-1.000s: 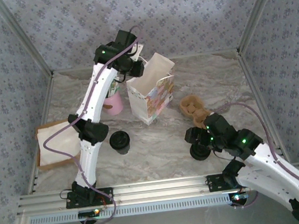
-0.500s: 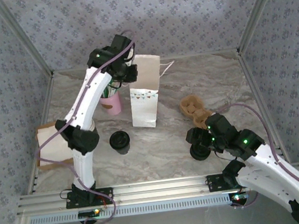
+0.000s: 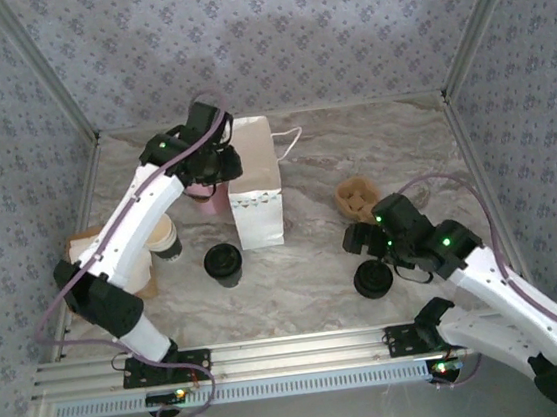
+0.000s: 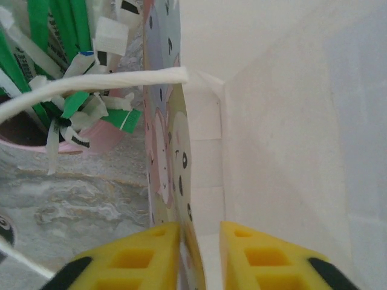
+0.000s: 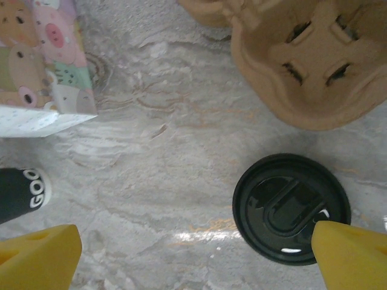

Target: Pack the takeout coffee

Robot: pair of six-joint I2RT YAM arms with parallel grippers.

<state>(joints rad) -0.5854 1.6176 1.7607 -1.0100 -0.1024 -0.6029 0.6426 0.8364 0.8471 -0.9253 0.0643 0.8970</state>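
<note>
The takeout coffee [image 3: 222, 263], a cup with a black lid and a black printed band, stands on the marble left of centre; its side shows at the edge of the right wrist view [image 5: 18, 193]. Behind it stands the white paper bag [image 3: 257, 196], upright. My left gripper [image 3: 225, 159] sits at the bag's top left edge. In the left wrist view [image 4: 199, 232] it straddles the printed wall [image 4: 166, 151], one finger outside and one inside, slightly open with a gap. My right gripper [image 3: 363, 239] [image 5: 196, 235] hangs wide open over bare marble.
A stack of black lids [image 3: 372, 280] [image 5: 292, 208] lies by my right gripper. A cardboard cup carrier [image 3: 356, 198] [image 5: 302, 60] sits behind it. A pink cup of straws [image 3: 209, 194] [image 4: 60, 90] stands left of the bag. Lidless cream cups [image 3: 164, 240] are at the left.
The bag went from tilted to upright and shifted left. My left arm swung left and lower with it, and its jaws loosened. My right gripper barely moved.
</note>
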